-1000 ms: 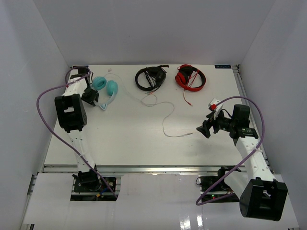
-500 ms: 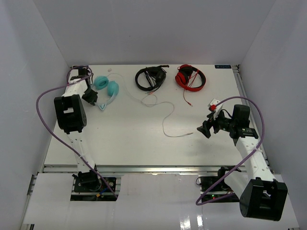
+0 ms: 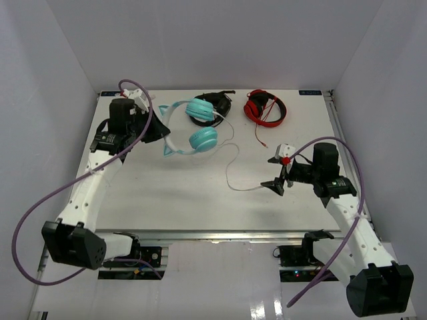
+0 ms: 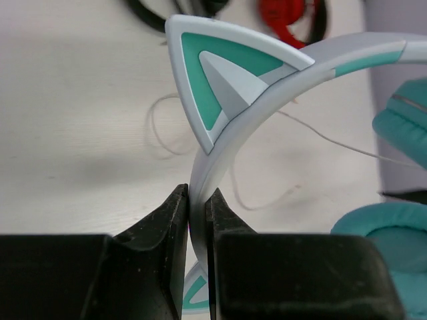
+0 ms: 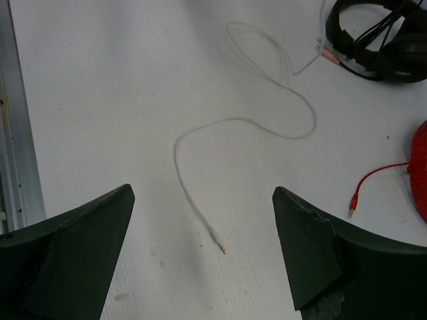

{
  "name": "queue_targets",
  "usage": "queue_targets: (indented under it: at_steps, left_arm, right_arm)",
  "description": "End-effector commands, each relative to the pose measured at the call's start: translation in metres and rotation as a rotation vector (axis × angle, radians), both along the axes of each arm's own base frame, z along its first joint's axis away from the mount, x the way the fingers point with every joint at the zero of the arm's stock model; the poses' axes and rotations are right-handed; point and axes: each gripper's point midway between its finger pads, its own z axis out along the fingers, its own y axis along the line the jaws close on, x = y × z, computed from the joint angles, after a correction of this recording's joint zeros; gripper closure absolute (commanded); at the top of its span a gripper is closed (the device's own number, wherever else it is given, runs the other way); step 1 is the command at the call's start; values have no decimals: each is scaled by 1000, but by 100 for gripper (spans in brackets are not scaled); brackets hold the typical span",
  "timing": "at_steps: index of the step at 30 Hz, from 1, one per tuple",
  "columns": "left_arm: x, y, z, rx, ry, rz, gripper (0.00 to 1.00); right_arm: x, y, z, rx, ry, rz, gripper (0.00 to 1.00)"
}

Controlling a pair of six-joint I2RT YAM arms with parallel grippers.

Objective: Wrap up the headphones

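At the far left, left gripper (image 4: 195,200): clamped on the headphones' (image 3: 202,139) headband; one earcup is seen overlapping the black headphones (image 3: 215,101).
Right gripper (image 5: 201,197): spread wide, nothing held, over the white cable (image 5: 178,155) end.
Red headphones (image 3: 265,108): far right.

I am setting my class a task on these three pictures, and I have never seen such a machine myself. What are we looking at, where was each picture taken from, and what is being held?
These are two robot arms bolted to a white table, each ending in a two-finger gripper. The wide picture looks down from above and behind the arms. The other two come from a camera on each wrist. The left gripper is shut on the pale headband of the teal headphones, just below a cat-ear point. The right gripper is open and holds nothing. It hangs over the loose plug end of a thin white cable lying on the table. Black headphones and red headphones lie near the far edge.
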Motion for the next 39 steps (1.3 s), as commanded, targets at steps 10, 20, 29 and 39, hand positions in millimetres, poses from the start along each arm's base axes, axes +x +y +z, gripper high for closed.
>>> queue_targets:
  at_steps: [10, 20, 29, 39]
  left_arm:
    - [-64, -71, 111, -366, -98, -223, 100]
    - [-78, -78, 143, -437, -126, -247, 100]
    - [-90, -81, 175, -487, -163, -274, 100]
    - [-97, -77, 189, -497, -189, -264, 100]
  right_arm:
    - [-12, 71, 104, 214, -2, 328, 10]
    - [-20, 108, 89, 198, 14, 472, 10]
    - [3, 132, 93, 218, -8, 484, 10]
    - [32, 140, 85, 188, -22, 331, 10]
